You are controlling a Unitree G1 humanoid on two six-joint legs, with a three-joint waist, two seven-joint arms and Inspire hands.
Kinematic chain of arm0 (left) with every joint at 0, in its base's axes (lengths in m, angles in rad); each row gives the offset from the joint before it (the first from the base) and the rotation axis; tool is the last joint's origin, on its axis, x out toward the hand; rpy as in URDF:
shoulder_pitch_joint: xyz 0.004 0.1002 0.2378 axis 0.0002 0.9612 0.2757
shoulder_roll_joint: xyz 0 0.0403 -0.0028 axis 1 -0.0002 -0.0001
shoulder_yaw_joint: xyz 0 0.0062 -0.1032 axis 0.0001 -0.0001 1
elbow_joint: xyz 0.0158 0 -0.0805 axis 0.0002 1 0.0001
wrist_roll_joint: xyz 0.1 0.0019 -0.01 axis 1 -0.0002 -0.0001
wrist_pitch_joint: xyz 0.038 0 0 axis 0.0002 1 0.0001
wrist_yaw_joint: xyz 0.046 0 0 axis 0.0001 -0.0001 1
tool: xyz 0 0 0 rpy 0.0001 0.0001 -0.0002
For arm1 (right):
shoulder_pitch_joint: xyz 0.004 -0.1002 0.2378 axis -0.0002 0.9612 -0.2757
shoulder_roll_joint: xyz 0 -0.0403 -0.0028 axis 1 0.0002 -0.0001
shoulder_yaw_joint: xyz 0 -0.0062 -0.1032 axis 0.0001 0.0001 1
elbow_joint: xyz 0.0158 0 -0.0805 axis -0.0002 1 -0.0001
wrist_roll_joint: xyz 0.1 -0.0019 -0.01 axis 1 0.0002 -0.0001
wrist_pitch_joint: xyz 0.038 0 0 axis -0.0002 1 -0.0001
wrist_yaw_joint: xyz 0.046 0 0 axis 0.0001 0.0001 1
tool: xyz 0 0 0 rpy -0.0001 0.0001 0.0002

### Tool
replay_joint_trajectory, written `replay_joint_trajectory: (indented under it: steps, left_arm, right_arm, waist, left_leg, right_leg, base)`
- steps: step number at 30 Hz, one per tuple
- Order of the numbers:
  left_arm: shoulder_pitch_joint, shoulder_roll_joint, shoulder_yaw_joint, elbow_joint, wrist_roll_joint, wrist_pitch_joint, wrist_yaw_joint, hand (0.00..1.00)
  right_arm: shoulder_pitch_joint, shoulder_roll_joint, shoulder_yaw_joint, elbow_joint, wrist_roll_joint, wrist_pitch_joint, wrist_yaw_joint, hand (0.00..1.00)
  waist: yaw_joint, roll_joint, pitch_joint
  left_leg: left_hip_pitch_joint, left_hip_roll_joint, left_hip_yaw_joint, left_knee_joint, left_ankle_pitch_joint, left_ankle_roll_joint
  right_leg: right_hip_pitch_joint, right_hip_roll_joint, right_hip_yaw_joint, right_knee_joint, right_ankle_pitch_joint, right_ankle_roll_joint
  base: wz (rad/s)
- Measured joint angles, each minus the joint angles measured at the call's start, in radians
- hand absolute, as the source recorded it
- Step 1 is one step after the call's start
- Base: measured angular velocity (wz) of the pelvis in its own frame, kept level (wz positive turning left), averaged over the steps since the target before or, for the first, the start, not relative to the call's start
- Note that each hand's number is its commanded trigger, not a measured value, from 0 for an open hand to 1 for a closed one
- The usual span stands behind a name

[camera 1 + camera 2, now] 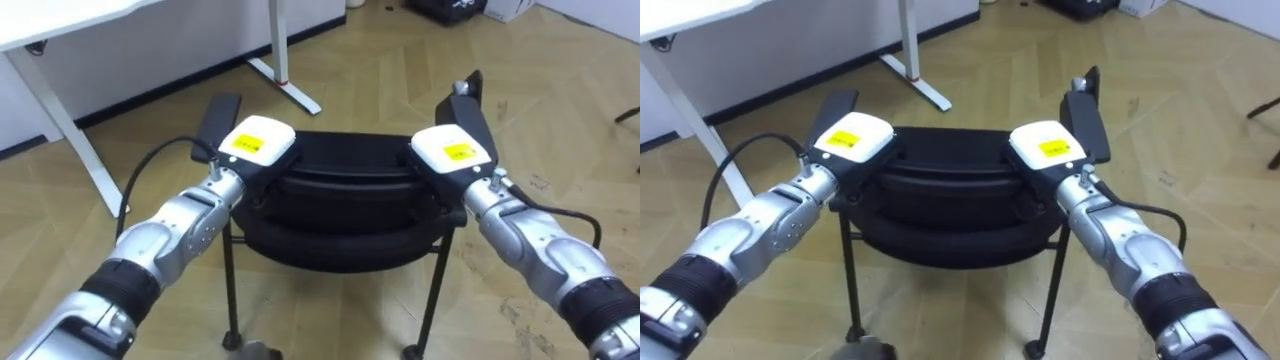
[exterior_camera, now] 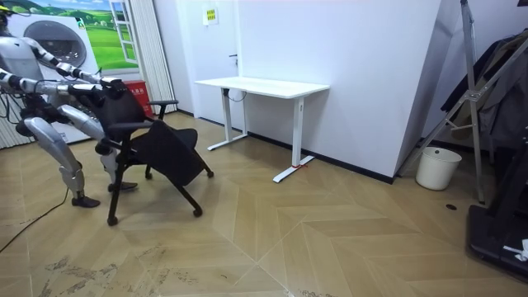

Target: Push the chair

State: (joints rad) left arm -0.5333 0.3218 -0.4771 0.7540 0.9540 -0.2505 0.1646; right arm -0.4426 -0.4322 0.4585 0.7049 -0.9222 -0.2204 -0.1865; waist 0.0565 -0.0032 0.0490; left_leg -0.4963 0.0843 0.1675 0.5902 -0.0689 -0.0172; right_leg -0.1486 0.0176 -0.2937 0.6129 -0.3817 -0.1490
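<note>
Black chair (image 1: 345, 205) stands at the robot's 12 o'clock. The left hand (image 1: 257, 141) and right hand (image 1: 455, 150) rest on its backrest — clamped or not, I cannot tell. It seems the pushing step; next it needs even forward pressure.

My black chair (image 1: 340, 200) stands before me on the wood floor (image 1: 560, 120). Its curved back faces me, with armrests (image 1: 222, 115) out either side, and the room view shows it upright.

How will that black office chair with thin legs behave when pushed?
The black office chair probably rolls: small casters seem to sit under its legs on smooth wooden floor. It may tip easily, with the left hand and right hand set high on its backrest.
</note>
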Motion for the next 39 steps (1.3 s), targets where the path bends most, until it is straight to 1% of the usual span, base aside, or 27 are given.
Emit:
replay_joint_trajectory:
  steps: [2,4,5,8,10,11,12,13,14,15,17,18,20,21,24,25,26,28,29,30,31,32,33,34,37,38,39]
  left_arm:
    - [0.000,0.000,-0.001,0.001,-0.012,0.000,0.001,1.00]
    - [0.000,0.004,-0.002,-0.001,-0.012,0.001,-0.001,1.00]
    - [0.000,0.005,-0.003,-0.003,-0.012,0.001,-0.001,1.00]
    - [-0.003,0.011,-0.001,-0.007,-0.012,0.002,-0.001,1.00]
    - [-0.004,0.022,-0.001,-0.015,-0.012,0.002,-0.001,1.00]
    - [-0.005,0.027,-0.001,-0.020,-0.012,0.002,0.001,1.00]
    - [-0.019,0.034,0.003,-0.022,-0.011,0.000,0.004,1.00]
    - [-0.044,0.029,0.004,-0.012,-0.007,0.003,0.011,1.00]
    - [-0.057,0.024,0.003,-0.004,-0.003,0.006,0.016,1.00]
    - [-0.078,0.016,0.003,0.012,0.000,0.006,0.020,1.00]
    - [-0.086,0.017,0.003,0.012,0.000,0.006,0.026,1.00]
    - [-0.089,0.020,0.004,0.012,-0.001,0.005,0.040,1.00]
    - [-0.090,0.044,0.011,0.010,-0.007,-0.006,0.062,1.00]
    - [-0.095,0.055,0.024,0.011,-0.011,-0.016,0.075,1.00]
    - [-0.117,0.075,0.028,0.051,-0.011,-0.021,0.107,1.00]
    - [-0.123,0.073,0.027,0.065,-0.010,-0.021,0.111,1.00]
    - [-0.127,0.071,0.026,0.069,-0.010,-0.021,0.111,1.00]
    - [-0.129,0.065,0.020,0.071,-0.010,-0.018,0.111,1.00]
    - [-0.129,0.065,0.021,0.069,-0.011,-0.017,0.111,1.00]
    - [-0.132,0.068,0.030,0.069,-0.013,-0.013,0.111,1.00]
    - [-0.139,0.061,0.037,0.070,-0.013,0.003,0.111,1.00]
    - [-0.142,0.054,0.042,0.071,-0.013,0.013,0.111,1.00]
    - [-0.153,0.042,0.043,0.078,-0.013,0.031,0.111,1.00]
    - [-0.167,0.033,0.044,0.088,-0.013,0.038,0.111,1.00]
    - [-0.169,0.000,0.060,0.130,-0.011,0.048,0.127,1.00]
    - [-0.169,-0.001,0.061,0.132,-0.013,0.048,0.131,1.00]
    - [-0.169,-0.004,0.061,0.132,-0.014,0.050,0.134,1.00]
  right_arm:
    - [0.000,0.001,0.002,0.004,-0.005,0.000,-0.011,1.00]
    - [0.003,0.009,0.004,0.015,-0.005,0.003,-0.023,1.00]
    - [0.003,0.014,0.004,0.017,-0.005,0.006,-0.024,1.00]
    - [0.003,0.032,0.004,0.025,-0.006,0.024,-0.038,1.00]
    - [0.007,0.045,0.004,0.026,-0.003,0.036,-0.046,1.00]
    - [0.004,0.045,0.003,0.025,-0.001,0.036,-0.047,1.00]
    - [-0.006,0.049,-0.002,0.026,0.003,0.038,-0.053,1.00]
    - [-0.016,0.051,-0.012,0.029,0.007,0.043,-0.056,1.00]
    - [-0.022,0.050,-0.013,0.032,0.009,0.047,-0.058,1.00]
    - [-0.031,0.050,-0.016,0.040,0.014,0.051,-0.061,1.00]
    - [-0.037,0.054,-0.022,0.046,0.015,0.052,-0.065,1.00]
    - [-0.042,0.063,-0.028,0.056,0.015,0.054,-0.076,1.00]
    - [-0.065,0.082,-0.019,0.062,0.010,0.064,-0.084,1.00]
    - [-0.087,0.089,-0.010,0.057,0.005,0.073,-0.087,1.00]
    - [-0.123,0.120,0.001,0.069,-0.010,0.102,-0.087,1.00]
    - [-0.121,0.125,0.002,0.069,-0.012,0.107,-0.087,1.00]
    - [-0.120,0.124,0.002,0.069,-0.012,0.105,-0.087,1.00]
    - [-0.116,0.125,0.002,0.069,-0.011,0.101,-0.088,1.00]
    - [-0.118,0.123,0.001,0.069,-0.010,0.098,-0.089,1.00]
    - [-0.129,0.124,0.001,0.072,-0.010,0.098,-0.090,1.00]
    - [-0.152,0.123,0.001,0.085,-0.010,0.098,-0.089,1.00]
    - [-0.167,0.125,0.001,0.100,-0.011,0.098,-0.088,1.00]
    - [-0.194,0.125,0.002,0.118,-0.014,0.098,-0.084,1.00]
    - [-0.214,0.122,0.004,0.134,-0.015,0.098,-0.082,1.00]
    - [-0.245,0.123,0.019,0.164,-0.014,0.101,-0.081,1.00]
    - [-0.245,0.126,0.021,0.164,-0.014,0.101,-0.081,1.00]
    - [-0.245,0.124,0.020,0.163,-0.015,0.101,-0.081,1.00]
  waist:
    - [0.007,-0.003,-0.0041]
    - [0.012,-0.017,-0.0199]
    - [0.015,-0.025,-0.0223]
    - [0.022,-0.050,-0.0204]
    - [0.034,-0.071,-0.0209]
    - [0.036,-0.075,-0.0221]
    - [0.036,-0.087,-0.0197]
    - [0.033,-0.109,-0.0155]
    - [0.029,-0.111,-0.0142]
    - [0.026,-0.107,-0.0111]
    - [0.026,-0.094,-0.0026]
    - [0.028,-0.087,0.0068]
    - [0.033,-0.066,0.0207]
    - [0.026,-0.048,0.0313]
    - [0.010,-0.040,0.0379]
    - [0.001,-0.044,0.0381]
    - [-0.003,-0.048,0.0389]
    - [-0.036,-0.066,0.0339]
    - [-0.035,-0.067,0.0329]
    - [-0.030,-0.077,0.0240]
    - [-0.029,-0.076,0.0251]
    - [-0.028,-0.072,0.0260]
    - [-0.024,-0.066,0.0254]
    - [-0.021,-0.067,0.0257]
    - [-0.002,-0.071,0.0283]
    - [-0.002,-0.072,0.0289]
    - [-0.005,-0.074,0.0310]
  left_leg:
    - [0.022,-0.008,-0.002,-0.076,0.000,0.001]
    - [0.050,-0.005,0.016,-0.099,-0.014,0.023]
    - [0.056,-0.004,0.025,-0.106,-0.016,0.027]
    - [0.091,-0.007,0.062,-0.106,-0.004,0.054]
    - [0.116,-0.006,0.105,-0.078,-0.011,0.065]
    - [0.118,-0.009,0.114,-0.065,-0.027,0.088]
    - [0.115,-0.023,0.122,-0.025,-0.066,0.116]
    - [0.109,-0.048,0.113,0.008,-0.102,0.124]
    - [0.104,-0.052,0.106,0.030,-0.121,0.128]
    - [0.100,-0.052,0.095,0.066,-0.159,0.135]
    - [0.107,-0.045,0.063,0.098,-0.200,0.131]
    - [0.123,-0.055,0.015,0.104,-0.216,0.128]
    - [0.131,-0.065,-0.055,0.102,-0.229,0.119]
    - [0.131,-0.069,-0.101,0.097,-0.232,0.115]
    - [0.153,-0.106,-0.215,0.068,-0.233,0.095]
    - [0.170,-0.117,-0.259,0.055,-0.234,0.085]
    - [0.180,-0.120,-0.275,0.051,-0.237,0.078]
    - [0.199,-0.138,-0.354,0.064,-0.268,0.043]
    - [0.197,-0.138,-0.369,0.078,-0.284,0.029]
    - [0.193,-0.127,-0.386,0.109,-0.311,0.002]
    - [0.191,-0.113,-0.378,0.134,-0.332,-0.019]
    - [0.191,-0.094,-0.365,0.139,-0.340,-0.031]
    - [0.191,-0.057,-0.337,0.138,-0.345,-0.048]
    - [0.190,-0.028,-0.304,0.134,-0.340,-0.058]
    - [0.209,0.016,-0.253,0.141,-0.320,-0.085]
    - [0.206,0.023,-0.248,0.157,-0.313,-0.082]
    - [0.177,0.038,-0.235,0.210,-0.289,-0.063]
  right_leg:
    - [0.011,-0.002,-0.011,-0.004,-0.011,0.009]
    - [0.016,-0.032,-0.042,-0.005,-0.045,0.047]
    - [0.024,-0.040,-0.042,-0.006,-0.050,0.054]
    - [0.062,-0.078,-0.047,-0.004,-0.081,0.091]
    - [0.099,-0.133,-0.080,0.002,-0.100,0.137]
    - [0.102,-0.153,-0.092,0.016,-0.108,0.154]
    - [0.101,-0.189,-0.106,0.065,-0.130,0.188]
    - [0.083,-0.225,-0.122,0.149,-0.131,0.195]
    - [0.066,-0.240,-0.122,0.204,-0.120,0.191]
    - [0.034,-0.259,-0.117,0.297,-0.075,0.184]
    - [0.003,-0.264,-0.112,0.392,0.010,0.172]
    - [-0.027,-0.258,-0.099,0.440,0.059,0.163]
    - [-0.089,-0.223,-0.095,0.469,0.041,0.162]
    - [-0.139,-0.197,-0.097,0.445,0.028,0.157]
    - [-0.236,-0.151,-0.089,0.268,0.029,0.154]
    - [-0.251,-0.137,-0.066,0.158,0.050,0.147]
    - [-0.257,-0.133,-0.051,0.104,0.069,0.148]
    - [-0.266,-0.139,0.039,-0.069,0.160,0.163]
    - [-0.265,-0.140,0.043,-0.075,0.194,0.162]
    - [-0.263,-0.138,0.025,-0.042,0.214,0.128]
    - [-0.262,-0.155,-0.023,0.004,0.208,0.081]
    - [-0.260,-0.157,-0.043,0.025,0.188,0.065]
    - [-0.254,-0.156,-0.077,0.045,0.155,0.044]
    - [-0.249,-0.155,-0.101,0.061,0.127,0.030]
    - [-0.217,-0.160,-0.147,0.111,0.066,-0.010]
    - [-0.207,-0.162,-0.162,0.116,0.050,-0.017]
    - [-0.190,-0.169,-0.197,0.125,0.022,-0.031]
  base:
    - [-0.19]
    - [-0.15]
    - [-0.21]
    - [-0.27]
    - [-0.33]
    - [-0.26]
    - [-0.07]
    - [0.04]
    - [0.18]
    - [0.12]
    - [0.04]
    - [-0.14]
    - [-0.18]
    - [0.04]
    - [0.30]
    - [0.59]
    - [0.87]
    - [0.97]
    - [0.74]
    - [0.59]
    - [0.56]
    - [0.51]
    - [0.51]
    - [0.51]
    - [0.44]
    - [0.61]
    - [0.69]
